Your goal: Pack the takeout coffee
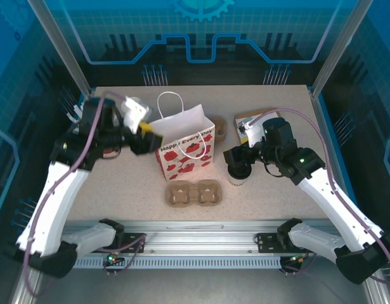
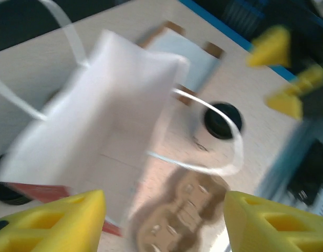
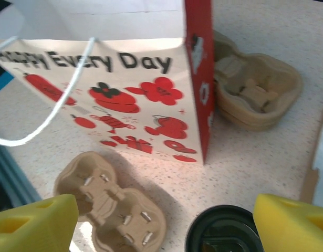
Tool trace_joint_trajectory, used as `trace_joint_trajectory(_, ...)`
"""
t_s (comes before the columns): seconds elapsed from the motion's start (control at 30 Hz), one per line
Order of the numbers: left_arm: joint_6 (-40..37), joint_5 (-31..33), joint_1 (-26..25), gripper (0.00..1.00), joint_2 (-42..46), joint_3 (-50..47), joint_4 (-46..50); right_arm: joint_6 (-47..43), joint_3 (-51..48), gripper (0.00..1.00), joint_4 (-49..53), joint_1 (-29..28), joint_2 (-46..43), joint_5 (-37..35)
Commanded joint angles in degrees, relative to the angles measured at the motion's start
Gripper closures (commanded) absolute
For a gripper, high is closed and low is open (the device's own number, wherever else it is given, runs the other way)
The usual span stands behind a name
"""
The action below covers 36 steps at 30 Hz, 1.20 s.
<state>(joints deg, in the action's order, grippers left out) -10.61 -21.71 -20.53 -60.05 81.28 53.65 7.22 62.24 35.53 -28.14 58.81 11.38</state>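
The takeout coffee [image 1: 238, 174], a pale cup with a black lid [image 3: 224, 233], stands upright on the table right of the red-and-white paper bag [image 1: 182, 142]. My right gripper [image 1: 236, 158] hovers just over the cup. It is open [image 3: 165, 210], and the lid sits low between its yellow fingers, close to the right one and clear of the left. My left gripper [image 1: 143, 134] is at the bag's upper left edge, open [image 2: 164, 210] with nothing between its fingers. The left wrist view is blurred and looks down into the bag's white inside [image 2: 114, 115], with the black lid [image 2: 222, 121] beyond.
A brown cup carrier tray [image 1: 193, 193] lies in front of the bag. More carriers [image 1: 221, 130] are stacked behind the bag's right side [image 3: 256, 89]. A flat brown-edged package [image 1: 250, 120] lies at the back right. The bag's white back handle stands up; the front one hangs down.
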Motion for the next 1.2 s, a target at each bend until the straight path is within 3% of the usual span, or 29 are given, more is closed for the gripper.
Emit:
trace_joint_trajectory(0.0,-3.7,-0.2,-6.7,0.37,4.0,-8.5,1.2,-2.1,-0.4,0.10,-1.0,-0.8,-0.4,8.0)
trace_joint_trajectory(0.13,-2.6,1.3,-15.8,0.40,5.8,-17.3,-2.3,-0.8,-3.0,0.08,1.0,-1.0,-0.4,10.3)
trace_joint_trajectory(0.27,-3.8,8.8,-26.7,0.40,4.1,-22.1,-4.7,-0.3,-5.1,0.00,5.6,-3.0,-1.4,8.8)
trace_joint_trajectory(0.4,-5.7,14.1,-32.2,0.40,0.3,-25.5,-7.5,-0.7,-7.8,0.00,7.7,-5.9,-3.7,7.5)
trace_joint_trajectory(0.8,-14.5,23.9,-36.0,0.42,-13.8,-31.0,-17.2,-0.5,-7.9,0.00,6.9,-5.7,-5.4,-0.5)
trace_joint_trajectory(0.97,-18.2,23.5,-35.4,0.44,-16.7,-31.5,-20.0,-1.2,-7.8,0.00,6.6,-4.6,-5.2,-0.4)
trace_joint_trajectory(1.17,-20.4,18.5,-30.9,0.46,-18.4,-31.6,-20.5,-1.4,-8.3,0.00,5.9,-3.4,-5.6,-0.7)
